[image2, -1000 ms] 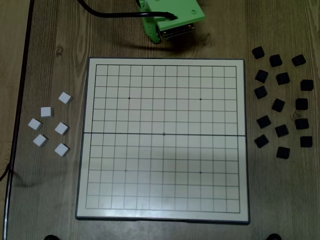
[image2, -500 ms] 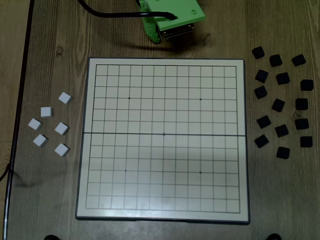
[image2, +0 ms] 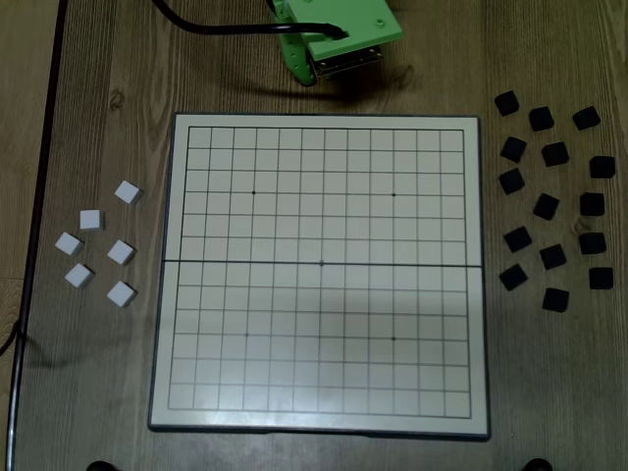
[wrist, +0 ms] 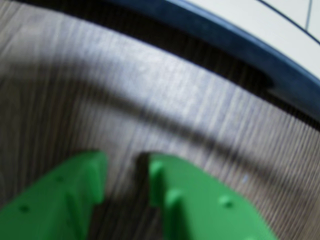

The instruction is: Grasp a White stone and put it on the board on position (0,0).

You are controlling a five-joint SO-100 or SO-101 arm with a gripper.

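Fixed view: board (image2: 319,275) without stones

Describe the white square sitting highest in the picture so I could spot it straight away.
Find the big cream board with the grid, then look to its left in the fixed view, where six small white squares lie on the wooden table. The white square you want is the topmost one, turned slightly and nearest the board's upper half.

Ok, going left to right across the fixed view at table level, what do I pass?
Cluster of six small flat white square blocks → large cream gridded board with a dark grey rim → scatter of small black blocks. The green pincer sits beyond the board's top edge, outside that row.
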